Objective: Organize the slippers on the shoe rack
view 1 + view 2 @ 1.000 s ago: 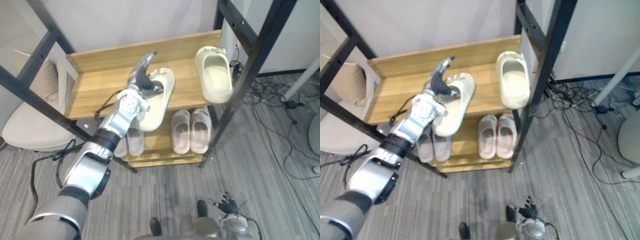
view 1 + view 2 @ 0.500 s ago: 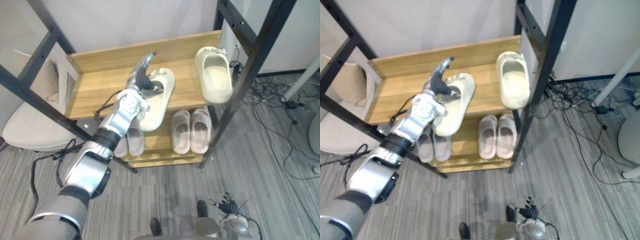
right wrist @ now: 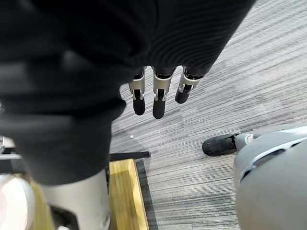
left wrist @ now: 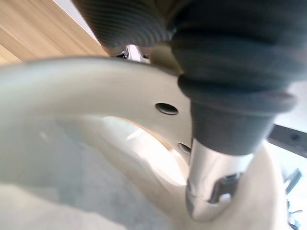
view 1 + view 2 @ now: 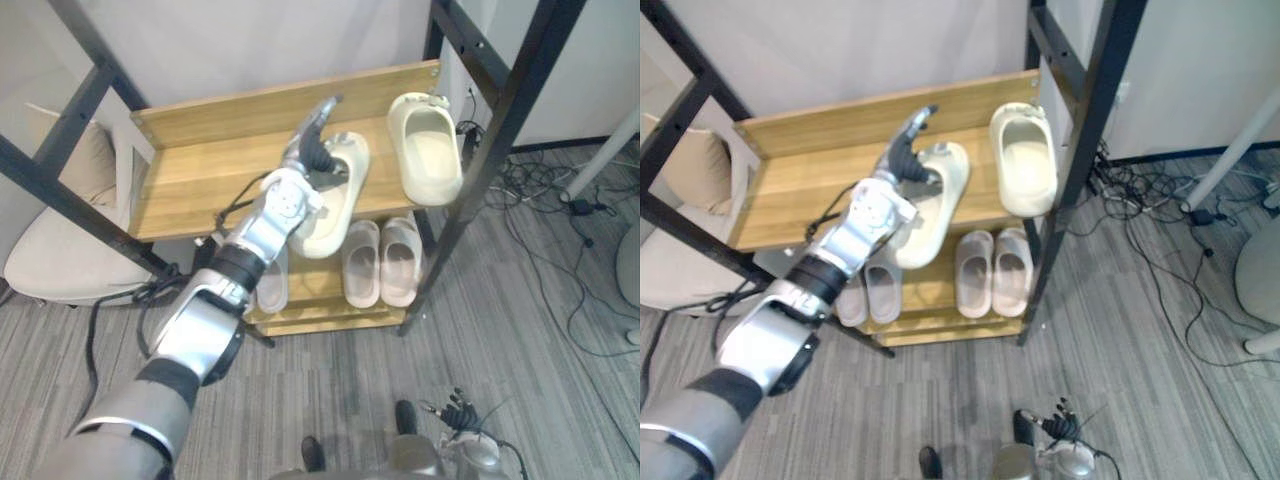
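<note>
On the top wooden shelf (image 5: 195,170) of the shoe rack my left hand (image 5: 303,160) is shut on a cream slipper (image 5: 336,206), fingers curled into its opening and one finger pointing up. The slipper's heel hangs over the shelf's front edge. In the left wrist view the slipper's perforated upper (image 4: 96,96) lies right under a finger (image 4: 216,182). A second cream slipper (image 5: 426,150) lies at the shelf's right end, also overhanging. My right hand (image 3: 158,98) hangs low over the floor with fingers straight and holds nothing.
The lower shelf carries a pale pair (image 5: 381,262) on the right and another pair (image 5: 268,282) partly hidden behind my arm. Black slanted frame posts (image 5: 490,140) flank the rack. A cushioned chair (image 5: 55,245) stands at the left; cables (image 5: 545,180) litter the floor at the right.
My left hand has carried the cream slipper to the right along the top shelf, closer to the second cream slipper. The right hand has stayed low.
</note>
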You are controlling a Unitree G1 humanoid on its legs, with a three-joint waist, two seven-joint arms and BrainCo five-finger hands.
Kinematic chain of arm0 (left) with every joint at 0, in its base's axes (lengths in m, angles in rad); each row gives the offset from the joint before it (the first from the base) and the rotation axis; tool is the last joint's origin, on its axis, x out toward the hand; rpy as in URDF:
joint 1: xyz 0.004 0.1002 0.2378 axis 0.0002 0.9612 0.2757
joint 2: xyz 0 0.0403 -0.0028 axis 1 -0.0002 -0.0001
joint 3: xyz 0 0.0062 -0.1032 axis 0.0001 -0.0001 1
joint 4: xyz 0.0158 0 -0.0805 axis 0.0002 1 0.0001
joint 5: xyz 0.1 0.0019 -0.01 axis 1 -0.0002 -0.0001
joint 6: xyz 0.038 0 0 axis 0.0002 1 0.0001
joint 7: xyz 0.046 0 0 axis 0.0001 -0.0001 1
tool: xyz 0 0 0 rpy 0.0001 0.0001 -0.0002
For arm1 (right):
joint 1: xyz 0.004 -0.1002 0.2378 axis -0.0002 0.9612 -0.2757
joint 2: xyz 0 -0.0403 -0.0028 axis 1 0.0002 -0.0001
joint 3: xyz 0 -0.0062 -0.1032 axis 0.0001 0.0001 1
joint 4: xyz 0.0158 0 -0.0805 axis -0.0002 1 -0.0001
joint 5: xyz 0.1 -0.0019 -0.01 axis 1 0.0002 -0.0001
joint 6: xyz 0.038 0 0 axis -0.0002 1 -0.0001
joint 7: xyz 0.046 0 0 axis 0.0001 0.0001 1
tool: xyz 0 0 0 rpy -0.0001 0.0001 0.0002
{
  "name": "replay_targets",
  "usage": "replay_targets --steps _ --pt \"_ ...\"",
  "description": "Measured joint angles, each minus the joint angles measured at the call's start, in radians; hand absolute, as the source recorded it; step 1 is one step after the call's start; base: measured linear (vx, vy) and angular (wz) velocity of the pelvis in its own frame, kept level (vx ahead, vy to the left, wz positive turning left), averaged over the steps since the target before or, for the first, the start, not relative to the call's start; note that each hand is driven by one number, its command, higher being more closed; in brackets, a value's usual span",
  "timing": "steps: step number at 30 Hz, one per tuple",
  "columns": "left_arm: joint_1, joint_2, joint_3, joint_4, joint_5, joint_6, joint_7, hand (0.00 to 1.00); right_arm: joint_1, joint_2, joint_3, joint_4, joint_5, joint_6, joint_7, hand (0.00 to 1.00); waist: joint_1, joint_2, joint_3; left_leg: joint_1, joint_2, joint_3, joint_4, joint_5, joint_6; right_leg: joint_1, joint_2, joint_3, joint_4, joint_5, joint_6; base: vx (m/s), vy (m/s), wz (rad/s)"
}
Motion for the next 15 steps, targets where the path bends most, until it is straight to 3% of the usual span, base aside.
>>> replay_targets --steps 4,15 --pt "-0.032 -0.036 0.002 0.014 -0.003 0.002 0.003 0.00 0.035 0.003 -0.034 -0.037 0.000 0.004 0.000 0.00 0.003 0.017 -0.003 -0.003 0.003 0.024 0.000 0.000 0.000 -0.012 0.003 0.014 0.000 0.001 0.000 -0.01 -0.018 -0.13" --pt "-0.048 -0.051 0.003 0.014 -0.003 0.011 0.004 0.00 0.081 0.018 -0.077 -0.077 -0.001 0.011 -0.006 0.00 0.027 0.020 -0.004 -0.003 0.008 0.048 0.000 -0.004 -0.005 -0.021 0.006 0.022 0.000 0.001 0.001 -0.02 -0.015 -0.05"
